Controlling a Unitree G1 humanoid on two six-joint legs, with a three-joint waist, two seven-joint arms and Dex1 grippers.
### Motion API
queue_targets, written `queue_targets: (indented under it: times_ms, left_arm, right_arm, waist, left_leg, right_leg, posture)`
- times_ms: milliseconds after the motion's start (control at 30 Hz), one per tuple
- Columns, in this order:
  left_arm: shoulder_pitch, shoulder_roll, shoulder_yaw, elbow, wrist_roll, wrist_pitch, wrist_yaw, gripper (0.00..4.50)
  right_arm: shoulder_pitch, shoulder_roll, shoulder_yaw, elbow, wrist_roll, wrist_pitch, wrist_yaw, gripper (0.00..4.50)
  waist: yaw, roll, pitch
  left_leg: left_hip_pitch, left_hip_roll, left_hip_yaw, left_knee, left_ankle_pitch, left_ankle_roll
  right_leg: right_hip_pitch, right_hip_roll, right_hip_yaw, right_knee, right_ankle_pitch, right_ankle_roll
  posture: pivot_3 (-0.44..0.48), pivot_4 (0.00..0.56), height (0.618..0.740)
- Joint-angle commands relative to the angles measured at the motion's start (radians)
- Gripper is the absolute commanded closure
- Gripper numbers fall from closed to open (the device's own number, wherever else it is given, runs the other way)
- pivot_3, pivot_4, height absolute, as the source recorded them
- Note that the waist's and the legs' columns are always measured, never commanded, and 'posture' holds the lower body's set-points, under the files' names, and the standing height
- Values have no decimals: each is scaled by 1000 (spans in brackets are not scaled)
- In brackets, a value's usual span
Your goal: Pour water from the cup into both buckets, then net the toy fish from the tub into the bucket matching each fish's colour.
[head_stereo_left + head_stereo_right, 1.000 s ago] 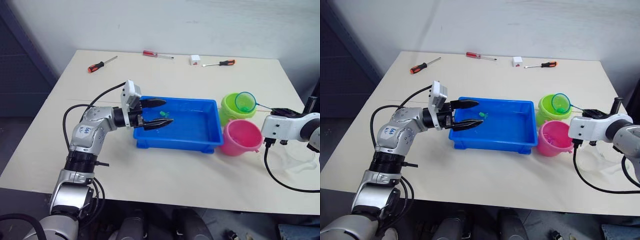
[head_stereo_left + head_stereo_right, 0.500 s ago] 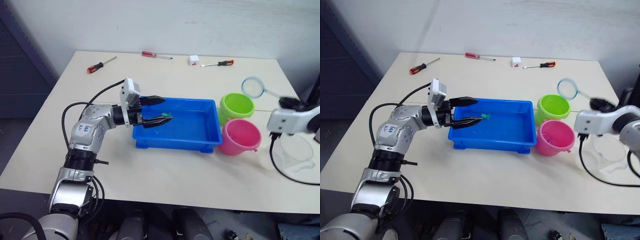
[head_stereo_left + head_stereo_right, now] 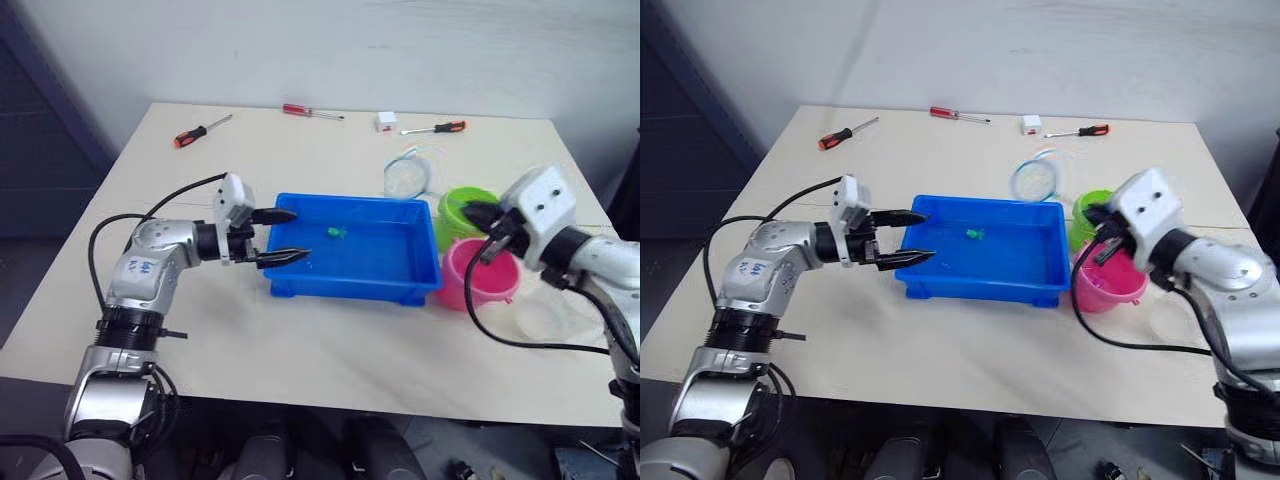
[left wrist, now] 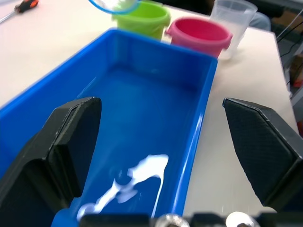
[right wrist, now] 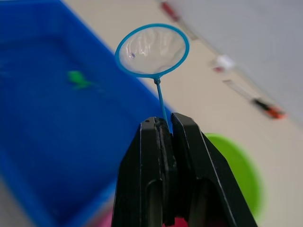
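The blue tub [image 3: 350, 292] sits mid-table with one green toy fish [image 3: 336, 233] in its water. My left gripper [image 3: 300, 234] is open at the tub's left end, holding nothing. My right gripper [image 5: 165, 126] is shut on the thin handle of the net [image 3: 408, 177]. The net's light blue hoop hovers above the tub's far right corner. The green bucket [image 3: 460, 208] and pink bucket [image 3: 482, 282] stand right of the tub, partly hidden by my right arm. The clear cup [image 3: 545, 318] stands right of the pink bucket.
Along the table's far edge lie three red-handled screwdrivers [image 3: 200, 130] [image 3: 312, 111] [image 3: 437, 128] and a small white box [image 3: 386, 121]. Bare tabletop lies in front of the tub, and the table's right edge is close behind the cup.
My right arm swung the net from over the green bucket, out to the right, then left to the tub's far right corner. My left gripper drew back toward the tub's left end.
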Motion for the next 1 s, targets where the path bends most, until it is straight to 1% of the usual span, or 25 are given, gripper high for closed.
queue_targets:
  times_ms: [33, 100, 233, 400, 567, 700, 867, 1000]
  left_arm:
    - [61, 72, 60, -81, 2, 0, 9, 68]
    - [79, 79, 74, -118, -9, 14, 29, 68]
    - [127, 87, 98, -197, -26, 41, 65, 68]
    - [189, 96, 131, -282, -43, 73, 107, 68]
    - [225, 104, 157, -333, -60, 100, 138, 68]
    - [228, 106, 161, -350, -67, 113, 156, 68]
    - [206, 96, 150, -327, -61, 102, 162, 68]
    - [177, 80, 133, -304, -57, 94, 163, 68]
  right_arm:
    - [-52, 31, 64, -50, 188, 302, 52, 4500]
    - [-66, 36, 101, -27, 223, 361, 72, 4500]
    - [-133, 107, 139, 74, 255, 446, 54, 4500]
    - [-195, 144, 194, 175, 251, 495, 56, 4500]
    - [-260, 188, 234, 302, 199, 465, 18, 4500]
    - [-317, 242, 228, 385, 155, 417, -40, 4500]
    - [-366, 291, 207, 417, 129, 385, -87, 4500]
    - [-353, 276, 202, 363, 136, 395, -80, 4500]
  waist:
    - [1, 0, 0]
    - [2, 0, 0]
    - [9, 0, 0]
    - [3, -1, 0]
    - [-3, 0, 0]
    - [-2, 0, 0]
    - [-2, 0, 0]
    - [-1, 0, 0]
  left_leg:
    - [0, 0, 0, 0, 0, 1]
    - [-1, -1, 0, 0, -1, 3]
    - [-3, -2, -1, 1, -3, 5]
    - [-4, -2, -1, 1, -3, 5]
    - [-5, -2, -1, 1, -3, 5]
    - [-5, -2, 0, 1, -3, 5]
    - [-6, -2, 0, 1, -3, 5]
    - [-7, -2, 0, 1, -3, 4]
  right_leg:
    - [0, 0, 0, 0, 0, 0]
    - [0, -2, 0, -2, 0, 0]
    - [0, -3, -1, -5, 0, 0]
    - [-1, -3, -1, -5, 0, 0]
    - [-2, -3, -1, -5, 0, 0]
    - [-2, -3, -1, -4, 0, 0]
    - [-4, -3, -1, -4, 0, 0]
    - [-4, -3, -1, -4, 0, 0]
  posture:
    - [0, 150, 740]
    - [0, 150, 740]
    - [0, 150, 740]
    - [0, 150, 740]
    - [0, 150, 740]
    - [0, 150, 740]
    - [0, 150, 740]
    - [0, 150, 740]
